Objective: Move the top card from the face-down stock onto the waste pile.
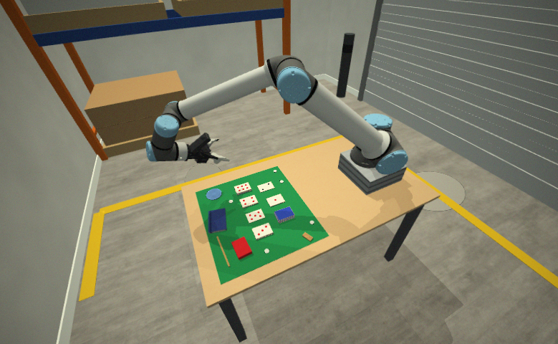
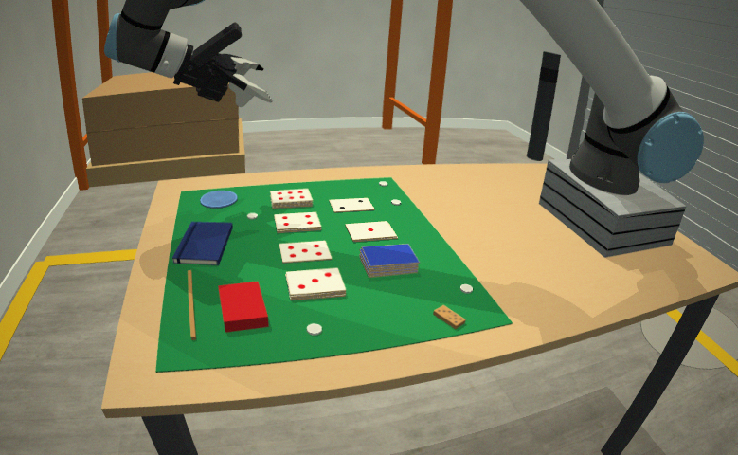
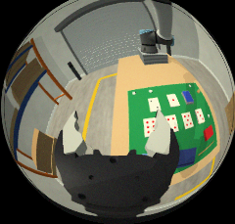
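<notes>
exterior view: the black two-jaw claw with pale fingers (image 2: 248,79) is hanging released, gripping nothing, beyond the green felt mat (image 2: 395,316). well below and right of it, the blue-backed plywood stock stack (image 2: 389,259) is sitting beside the three-red-pip waste pile (image 2: 315,282).

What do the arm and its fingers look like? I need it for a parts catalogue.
The arm has pale grey-white tubular links, dark grey joint housings and round light-blue caps. The gripper has a black body and two whitish, tapered fingers. No cables or markings show.
</notes>
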`<state>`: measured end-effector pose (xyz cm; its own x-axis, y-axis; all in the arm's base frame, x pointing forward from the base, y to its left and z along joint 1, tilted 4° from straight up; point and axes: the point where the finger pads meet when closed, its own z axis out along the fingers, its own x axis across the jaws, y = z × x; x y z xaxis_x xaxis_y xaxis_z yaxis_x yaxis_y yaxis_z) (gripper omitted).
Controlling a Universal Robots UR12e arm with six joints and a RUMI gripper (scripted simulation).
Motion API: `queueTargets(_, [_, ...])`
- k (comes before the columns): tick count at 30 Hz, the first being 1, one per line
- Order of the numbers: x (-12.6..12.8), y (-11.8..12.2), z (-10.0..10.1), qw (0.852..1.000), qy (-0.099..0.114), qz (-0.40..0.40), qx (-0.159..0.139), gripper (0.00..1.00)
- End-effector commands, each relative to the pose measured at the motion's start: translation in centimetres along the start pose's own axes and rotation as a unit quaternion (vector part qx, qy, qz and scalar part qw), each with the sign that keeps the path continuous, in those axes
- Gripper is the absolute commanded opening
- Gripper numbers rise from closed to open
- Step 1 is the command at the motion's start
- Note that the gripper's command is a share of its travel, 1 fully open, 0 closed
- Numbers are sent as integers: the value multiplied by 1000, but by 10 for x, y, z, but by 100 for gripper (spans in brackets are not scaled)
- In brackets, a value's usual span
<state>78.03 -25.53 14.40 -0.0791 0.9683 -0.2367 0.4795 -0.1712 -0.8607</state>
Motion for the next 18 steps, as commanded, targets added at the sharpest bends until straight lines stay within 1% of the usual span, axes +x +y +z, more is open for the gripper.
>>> queueTargets(1, [37, 7, 10, 999, 15, 11, -50, 100])
queueTargets(3, [55, 10, 15, 997, 23, 15, -72, 100])
queueTargets(4, [55, 10, 15, 997, 23, 15, -72, 100])
queueTargets(6, [74, 14, 21, 995, 32, 19, -94, 100])
queueTargets(8, [74, 14, 21, 995, 32, 19, -94, 100])
queueTargets(12, [112, 19, 33, 989, 49, 24, -141, 100])
queueTargets(13, [112, 19, 33, 989, 49, 24, -141, 100])
queueTargets(15, [132, 21, 39, 984, 57, 25, -165, 100])
queueTargets(16, [132, 21, 39, 984, 57, 25, -165, 100])
queueTargets(18, [152, 23, 46, 979, 65, 26, -190, 100])
